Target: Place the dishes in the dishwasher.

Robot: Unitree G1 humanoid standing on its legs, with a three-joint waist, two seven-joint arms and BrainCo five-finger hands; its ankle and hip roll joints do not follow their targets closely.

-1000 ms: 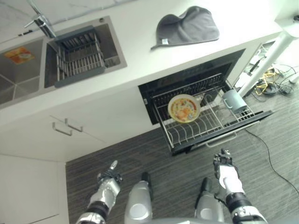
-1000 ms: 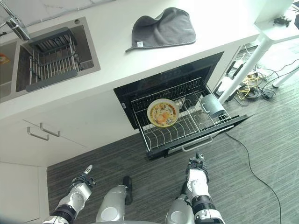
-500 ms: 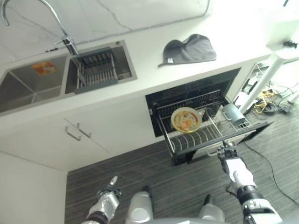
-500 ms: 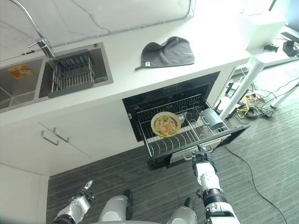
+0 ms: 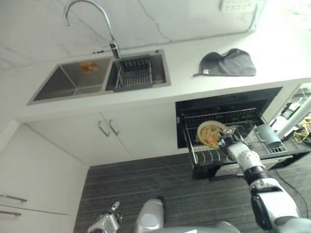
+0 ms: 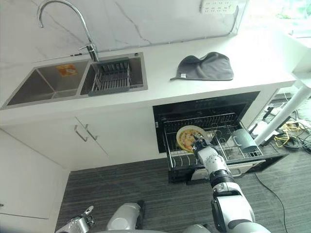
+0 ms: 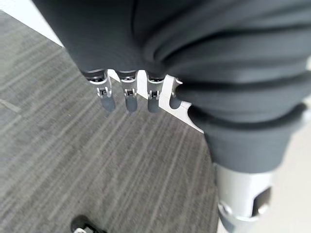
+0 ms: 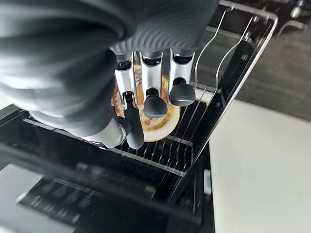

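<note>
A yellow patterned plate (image 5: 209, 134) lies face up in the pulled-out dishwasher rack (image 5: 203, 156); a grey mug (image 5: 267, 136) lies at the rack's right end. My right hand (image 5: 237, 148) reaches over the rack's front, just right of the plate. In the right wrist view its fingers (image 8: 153, 85) hang nearly closed in front of the plate (image 8: 163, 127), with nothing gripped. My left hand (image 5: 108, 223) stays low over the floor, and its fingers (image 7: 128, 86) are straight and open in the left wrist view.
On the white counter lies a grey cloth (image 5: 228, 63). The double sink (image 5: 73, 83) holds a dark drain basket (image 5: 134, 73) under a tall faucet (image 5: 112, 43). Cabinet handles (image 5: 108, 128) are left of the dishwasher. A white table leg (image 5: 296, 116) and cables stand to the right.
The camera has swung up, showing more counter and wall. My right hand has risen from near the floor to the rack beside the plate. The left hand stayed low.
</note>
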